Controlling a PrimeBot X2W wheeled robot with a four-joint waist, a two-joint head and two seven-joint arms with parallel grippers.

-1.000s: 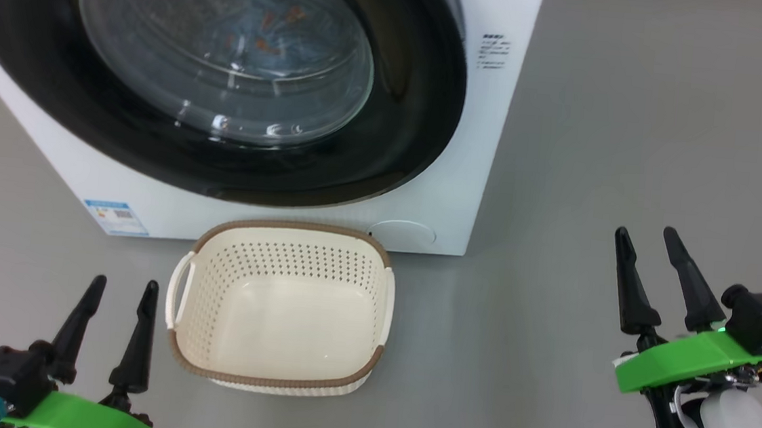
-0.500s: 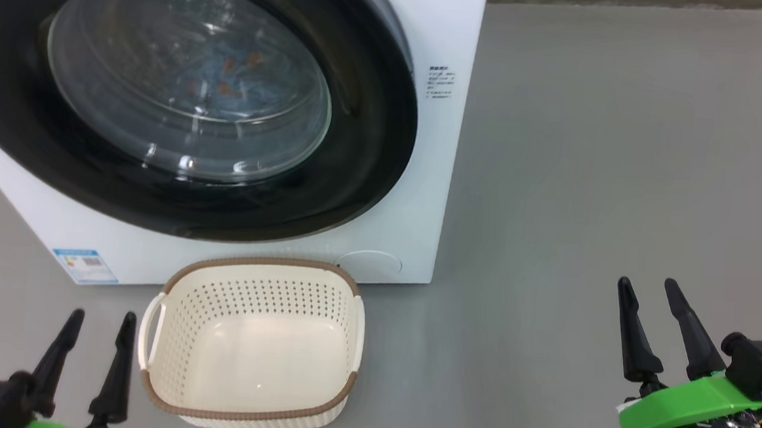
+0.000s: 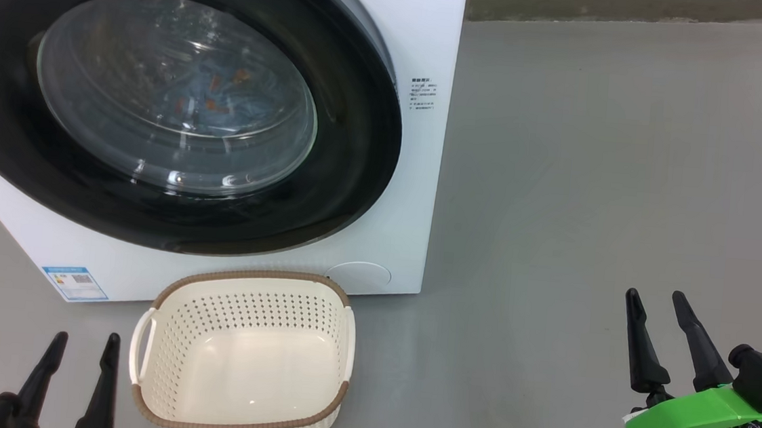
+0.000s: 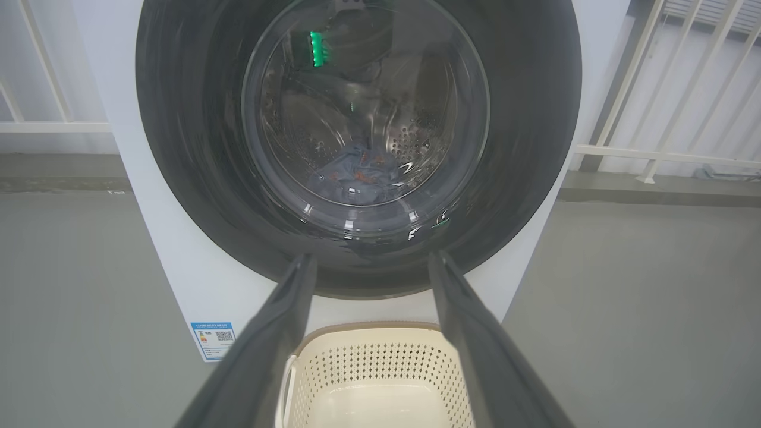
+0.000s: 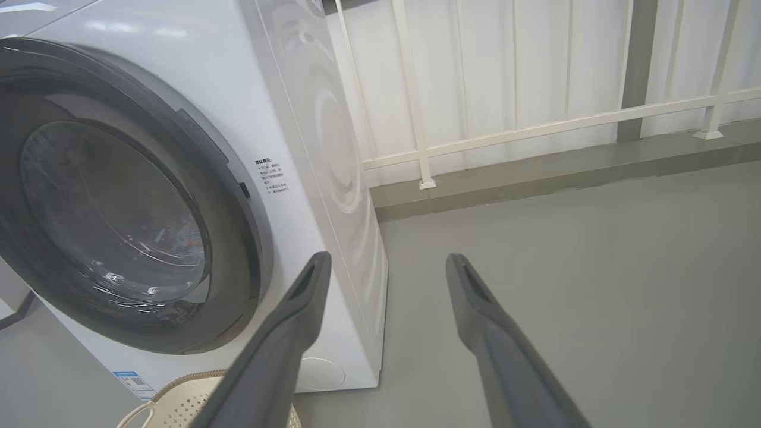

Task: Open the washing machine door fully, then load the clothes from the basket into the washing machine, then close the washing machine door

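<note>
Grey floor (image 3: 594, 190) holds the basket (image 3: 244, 305) before the washing machine (image 3: 418, 190); left hand (image 3: 88, 336) and right hand (image 3: 654, 293) spread.

The head camera has tipped upward and slightly right, so the whole picture has shifted. The washing machine (image 3: 418, 176) and basket (image 3: 247, 275) now sit lower and further left. The left gripper (image 3: 87, 337) and right gripper (image 3: 653, 293) lie nearer the bottom edge, and a dark wall base (image 3: 641, 17) shows along the top.
</note>
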